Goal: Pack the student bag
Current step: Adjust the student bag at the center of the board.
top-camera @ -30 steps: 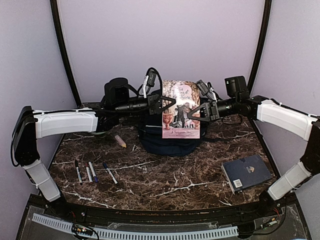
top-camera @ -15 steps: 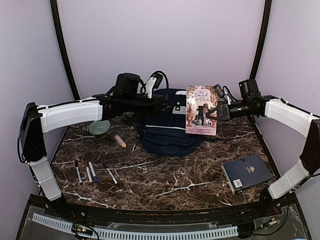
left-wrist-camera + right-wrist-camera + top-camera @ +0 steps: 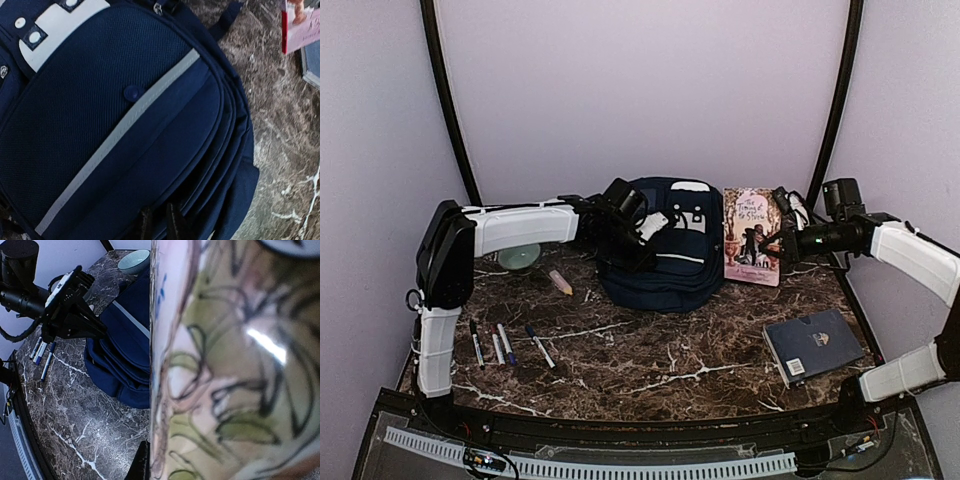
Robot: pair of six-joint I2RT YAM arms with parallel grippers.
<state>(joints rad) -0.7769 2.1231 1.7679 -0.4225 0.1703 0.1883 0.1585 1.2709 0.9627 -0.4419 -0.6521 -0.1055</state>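
Note:
The student bag (image 3: 670, 250), navy with a white stripe, lies at the back middle of the table. It fills the left wrist view (image 3: 125, 115) and shows in the right wrist view (image 3: 120, 340). My left gripper (image 3: 642, 250) is low at the bag's left front. Its fingertips (image 3: 174, 222) stand close together against the bag's side folds, and I cannot tell whether fabric is pinched between them. My right gripper (image 3: 780, 247) is shut on a pink illustrated book (image 3: 753, 235) and holds it upright to the right of the bag. The book's cover (image 3: 235, 365) hides most of the right wrist view.
A dark blue hardcover book (image 3: 812, 345) lies at the front right. Several pens (image 3: 492, 343) lie at the front left, another pen (image 3: 540, 346) beside them. A pink eraser (image 3: 561, 282) and a green bowl (image 3: 520, 257) sit left of the bag.
My right arm has carried the pink book from over the bag to its right. My left arm has swung in and down to the bag's left front, and its jaws have opened slightly.

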